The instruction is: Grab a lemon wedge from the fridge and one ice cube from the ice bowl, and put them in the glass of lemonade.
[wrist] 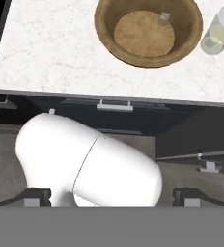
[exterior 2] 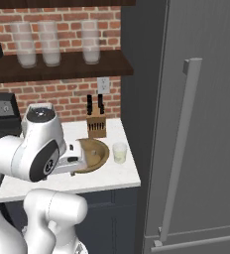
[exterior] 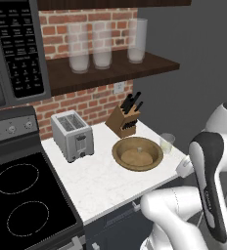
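Observation:
The ice bowl (exterior: pixel 137 153) is a wide brown wooden bowl on the white counter. One pale ice cube (wrist: pixel 164 17) lies near its far rim. Just right of the bowl (wrist: pixel 147 31) stands the glass of lemonade (exterior: pixel 167 143) (wrist: pixel 219 34), short and clear with yellowish liquid. The fridge (exterior 2: pixel 196 99) is dark grey, and its door with the long bar handle (exterior 2: pixel 182 144) is closed. The lemon wedge is hidden. My gripper (wrist: pixel 113 198) is open and empty, held above the counter's front edge short of the bowl, with its dark fingertips (wrist: pixel 36 197) far apart.
A silver toaster (exterior: pixel 72 135) and a knife block (exterior: pixel 124 119) stand behind the bowl. The black stove (exterior: pixel 22 195) is on the left. Three tall frosted glasses (exterior: pixel 102 45) sit on the shelf above. A drawer handle (wrist: pixel 114 105) sits below the counter edge.

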Motion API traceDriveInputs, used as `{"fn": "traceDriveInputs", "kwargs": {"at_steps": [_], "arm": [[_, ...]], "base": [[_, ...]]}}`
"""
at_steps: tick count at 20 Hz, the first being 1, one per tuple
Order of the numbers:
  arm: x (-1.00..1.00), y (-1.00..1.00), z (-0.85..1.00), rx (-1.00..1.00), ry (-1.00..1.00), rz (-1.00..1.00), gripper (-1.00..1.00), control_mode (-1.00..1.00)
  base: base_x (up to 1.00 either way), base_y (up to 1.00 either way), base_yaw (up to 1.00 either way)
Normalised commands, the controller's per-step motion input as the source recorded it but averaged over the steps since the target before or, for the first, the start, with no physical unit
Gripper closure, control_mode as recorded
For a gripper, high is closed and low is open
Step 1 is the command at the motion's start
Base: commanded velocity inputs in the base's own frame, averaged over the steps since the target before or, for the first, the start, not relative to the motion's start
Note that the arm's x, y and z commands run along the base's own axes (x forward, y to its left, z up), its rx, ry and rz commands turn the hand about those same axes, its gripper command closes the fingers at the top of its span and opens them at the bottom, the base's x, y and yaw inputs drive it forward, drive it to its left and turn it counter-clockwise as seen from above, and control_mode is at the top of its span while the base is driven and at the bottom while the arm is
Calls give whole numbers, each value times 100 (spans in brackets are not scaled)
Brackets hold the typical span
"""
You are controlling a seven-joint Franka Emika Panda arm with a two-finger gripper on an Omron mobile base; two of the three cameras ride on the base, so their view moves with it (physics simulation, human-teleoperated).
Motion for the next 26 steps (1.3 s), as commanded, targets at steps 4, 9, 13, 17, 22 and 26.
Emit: {"fn": "traceDriveInputs", "kwargs": {"at_steps": [4, 9, 13, 17, 22, 26], "arm": [[-21, -12, 0, 0, -2, -14, -100, -100], [38, 22, -14, -1, 2, -31, -100, -100], [26, -2, -13, 0, 3, -33, -100, -100], [0, -9, 0, 0, 0, -6, -100, 100], [0, 0, 0, 0, 0, 0, -100, 100], [0, 0, 0, 0, 0, 0, -100, 100]], "base": [[0, 0, 0], [0, 0, 0], [0, 0, 0], [-12, -19, -5], [-73, -65, -13], [-51, -70, -21]]}}
